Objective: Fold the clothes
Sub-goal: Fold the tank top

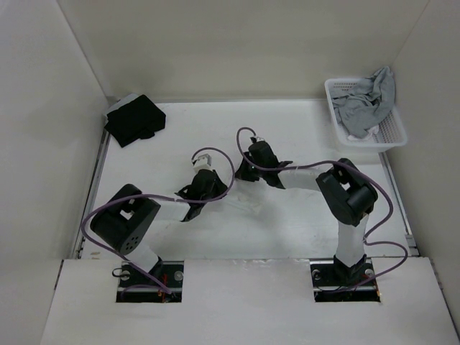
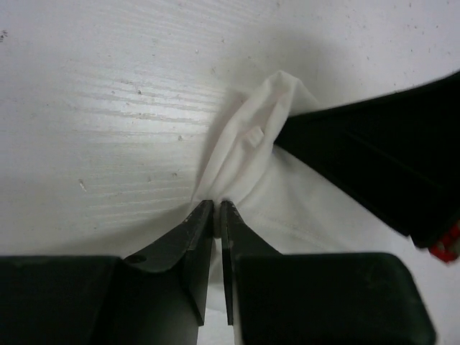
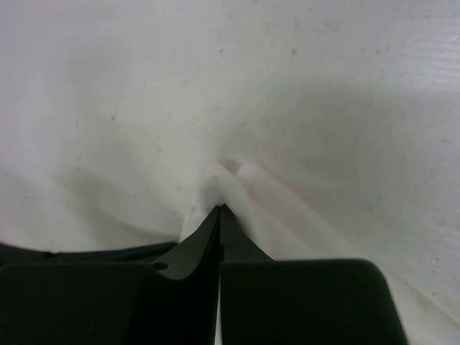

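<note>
between left jaws, white camisole (image 2: 251, 169) fold pinched; same in right jaws

Grey garment (image 1: 368, 97) overflows the basket (image 1: 392, 131); black garment (image 1: 134, 118) lies far-left.

Left wrist view: the left gripper (image 2: 217, 205) blocks the near part of the white camisole (image 2: 251, 162), which runs off the bottom edge. The right gripper (image 2: 291, 136) covers the cloth's far side and is cut by the right edge, where a red scrap (image 2: 447, 246) is too clipped for us to name. Right wrist view: the folds at the closed tips are blurred, and the cloth leaves the frame at lower right. From above, we can barely separate the garment from the pale table (image 1: 158, 165), and we cannot trace its outline or straps. The grey garment (image 1: 370, 100) masks part of its basket (image 1: 394, 134).
</note>
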